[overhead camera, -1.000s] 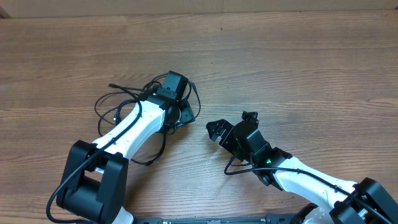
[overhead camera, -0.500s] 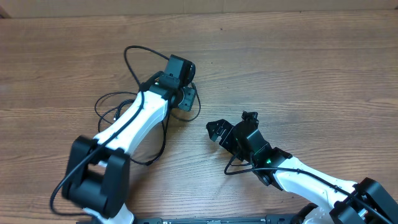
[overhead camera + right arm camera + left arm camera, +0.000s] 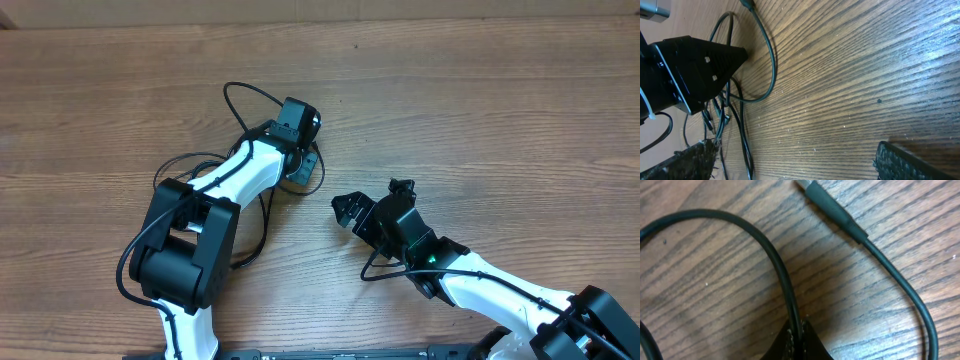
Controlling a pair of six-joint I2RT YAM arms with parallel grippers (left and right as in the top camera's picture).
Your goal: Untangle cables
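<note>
Far left on the brown wood-grain table [image 3: 480,100], a knot of thin black cables [image 3: 773,60], strands crossing beside and under the white left arm. Out of that knot, one loop arching toward the table's far edge and ending in the left gripper [image 3: 796,334], tips pinched shut on that single strand, plain in the wrist view. Just right of the pinch, a black moulded plug with a metal tip [image 3: 832,207], lying free on the wood, its lead curving down and away, apart from the held loop.

Likely step: drawing this one strand clear of the pile. Best done slow and low, pulling away from the knot, watching for other strands dragging along, pausing at any tightening. Better not to sweep across the free plug lead.

Further right, the right gripper [image 3: 796,145], jaws spread wide, holding nothing, near the cables but not touching. A fair candidate for pinning the pile during the pull.
</note>
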